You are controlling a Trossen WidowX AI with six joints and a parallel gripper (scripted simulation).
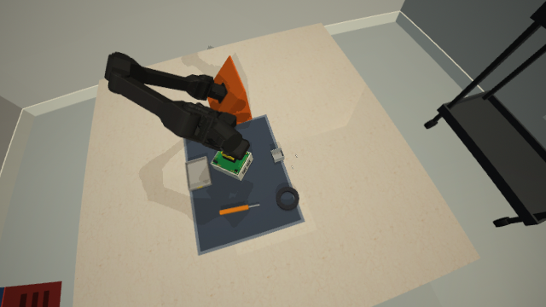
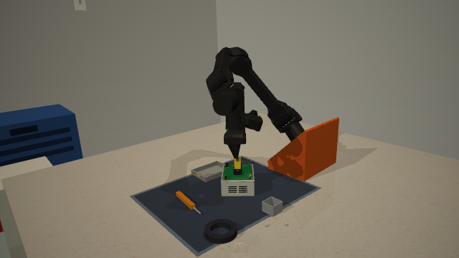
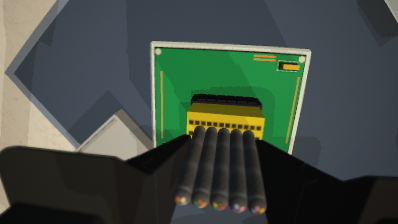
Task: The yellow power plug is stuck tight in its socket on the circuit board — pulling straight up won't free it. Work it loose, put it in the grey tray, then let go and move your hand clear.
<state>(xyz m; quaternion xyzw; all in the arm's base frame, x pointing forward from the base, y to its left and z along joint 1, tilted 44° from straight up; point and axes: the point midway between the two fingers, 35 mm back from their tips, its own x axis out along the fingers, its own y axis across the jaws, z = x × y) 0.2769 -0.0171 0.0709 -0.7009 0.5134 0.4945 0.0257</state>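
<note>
My jaws were clamped on the yellow plug (image 1: 229,156) (image 2: 237,163) (image 3: 225,119); gentle side-to-side rocking, not hard lifting, suited its socket (image 2: 237,171) (image 3: 226,100).

The top view looks steeply down from high above the worktop (image 1: 384,213) (image 2: 90,201), far enough off to take in floor around it. The exterior view looks across from one side at a shallower slant, also from well back. The wrist view sits close, facing down past the end effector (image 1: 241,150) (image 2: 237,158) (image 3: 225,142) onto the circuit board (image 1: 226,165) (image 2: 229,175) (image 3: 215,70), which all three share.
</note>
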